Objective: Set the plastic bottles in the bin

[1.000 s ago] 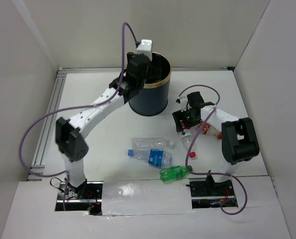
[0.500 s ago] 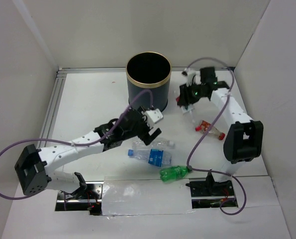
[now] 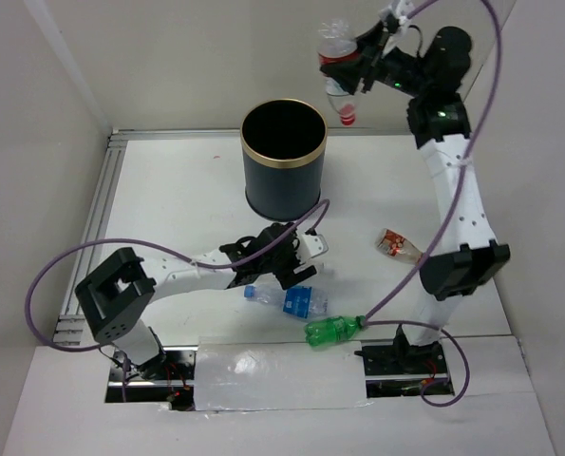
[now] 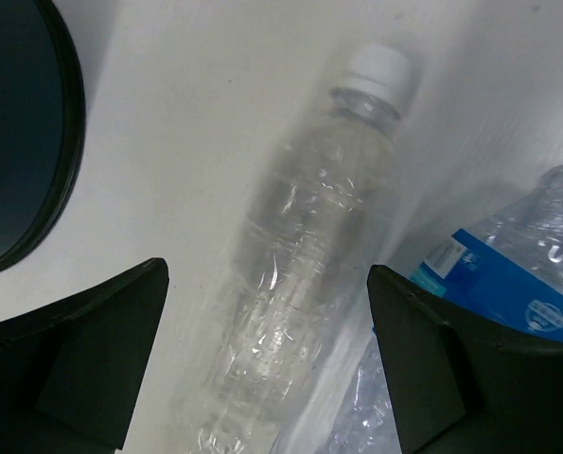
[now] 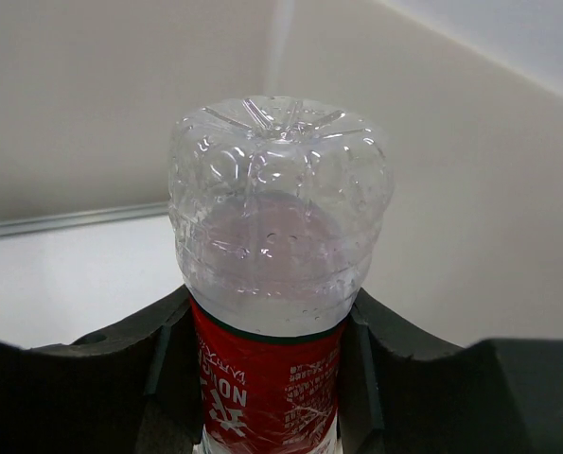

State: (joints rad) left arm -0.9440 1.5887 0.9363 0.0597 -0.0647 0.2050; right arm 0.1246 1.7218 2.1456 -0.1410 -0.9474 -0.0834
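Note:
The dark bin (image 3: 283,188) with a gold rim stands at the back centre. My right gripper (image 3: 356,65) is shut on a clear bottle with a red label (image 3: 336,68), held high above the table to the right of the bin, red cap down. In the right wrist view the gripper (image 5: 272,378) clamps the label of this bottle (image 5: 277,236). My left gripper (image 3: 296,271) is open over a clear white-capped bottle (image 4: 309,265) lying between its fingers (image 4: 82,359). A blue-labelled bottle (image 3: 299,302), a green bottle (image 3: 333,331) and another red-labelled bottle (image 3: 400,247) lie on the table.
The blue-labelled bottle (image 4: 508,284) lies right beside the left gripper's right finger. The bin's wall (image 4: 16,132) shows at the left of that view. White walls enclose the table on three sides. A metal rail (image 3: 90,237) runs along the left edge.
My right arm has raised the red-labelled bottle from table level to high up, right of the bin. My left arm has drawn in and come down over the clear bottle.

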